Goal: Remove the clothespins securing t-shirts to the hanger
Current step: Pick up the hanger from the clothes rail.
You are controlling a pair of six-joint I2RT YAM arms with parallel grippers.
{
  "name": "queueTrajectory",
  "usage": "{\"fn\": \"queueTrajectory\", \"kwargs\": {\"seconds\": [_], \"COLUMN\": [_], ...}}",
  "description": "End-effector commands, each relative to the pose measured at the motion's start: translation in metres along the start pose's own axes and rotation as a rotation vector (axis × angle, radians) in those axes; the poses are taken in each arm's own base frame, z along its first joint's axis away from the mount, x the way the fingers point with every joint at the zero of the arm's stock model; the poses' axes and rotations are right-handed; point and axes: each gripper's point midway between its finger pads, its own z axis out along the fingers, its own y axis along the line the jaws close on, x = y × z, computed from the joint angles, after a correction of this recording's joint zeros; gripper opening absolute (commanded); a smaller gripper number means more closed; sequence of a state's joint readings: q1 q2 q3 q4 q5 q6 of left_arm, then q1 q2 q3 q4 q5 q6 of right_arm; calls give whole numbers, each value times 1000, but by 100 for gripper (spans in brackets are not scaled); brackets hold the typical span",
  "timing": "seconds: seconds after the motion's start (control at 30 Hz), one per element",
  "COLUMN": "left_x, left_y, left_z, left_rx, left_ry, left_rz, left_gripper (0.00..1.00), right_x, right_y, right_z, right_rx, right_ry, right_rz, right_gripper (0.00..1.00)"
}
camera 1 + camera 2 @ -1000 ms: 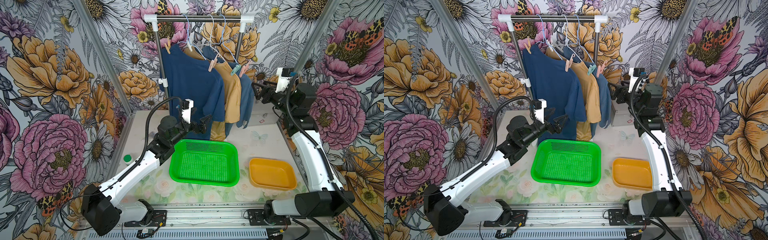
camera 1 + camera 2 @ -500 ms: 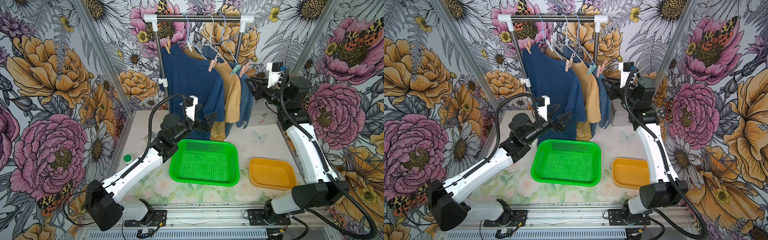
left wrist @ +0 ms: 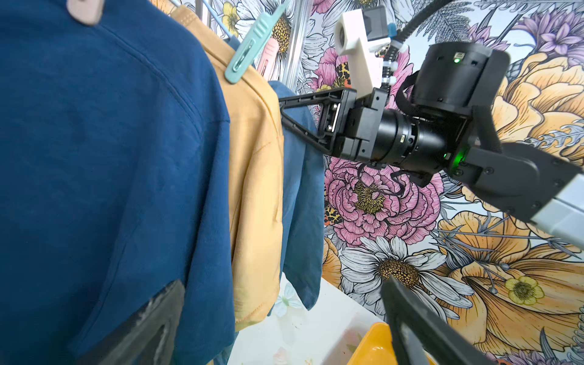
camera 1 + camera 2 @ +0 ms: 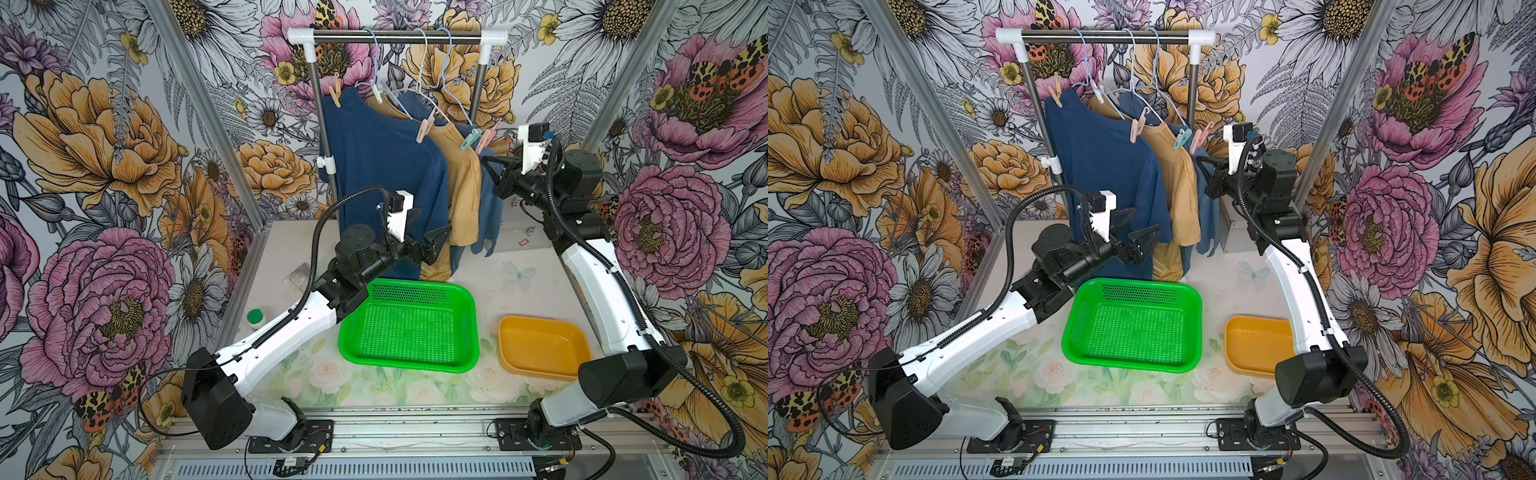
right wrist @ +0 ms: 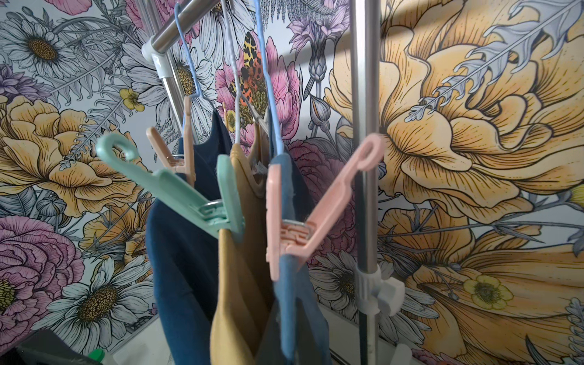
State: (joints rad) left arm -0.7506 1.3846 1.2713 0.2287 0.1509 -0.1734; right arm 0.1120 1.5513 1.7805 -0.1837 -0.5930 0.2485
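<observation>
Pink clothespin (image 5: 328, 203) sits just above the right gripper (image 4: 485, 161), whose jaws have just clenched, apparently on nothing; so that pin is not freed. The left gripper (image 4: 1141, 222) stays spread wide.

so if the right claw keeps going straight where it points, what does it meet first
Most likely the end navy t-shirt, at its shoulder just below the pink clothespin. The shut right claw looks about at the cloth, though depth is unclear.
</observation>
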Motion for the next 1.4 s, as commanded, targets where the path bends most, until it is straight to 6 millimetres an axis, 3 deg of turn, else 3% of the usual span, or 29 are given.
{"fn": "queueTrajectory", "kwargs": {"seconds": [0.0,0.4,0.83,1.17,1.37], "left_x": [-15,-19,-32,-37,-62], "left_y": [-4,-1,-11,-14,-30], "left_z": [0,0,6,5,10], "left_rx": [7,-1,43,55,125], "left_ry": [-36,-44,-64,-72,-125], "left_rz": [31,30,20,17,19], "left_gripper": [99,99,99,99,99], "right_x": [-22,-60,-87,-92,-91], "right_y": [8,10,24,34,36], "right_z": [-8,-34,-62,-85,-95], "right_rx": [30,188,216,225,241], "right_ry": [-51,-158,-225,-250,-256], "right_rz": [-48,-107,-168,-198,-199], "right_gripper": [0,0,0,0,0]}}
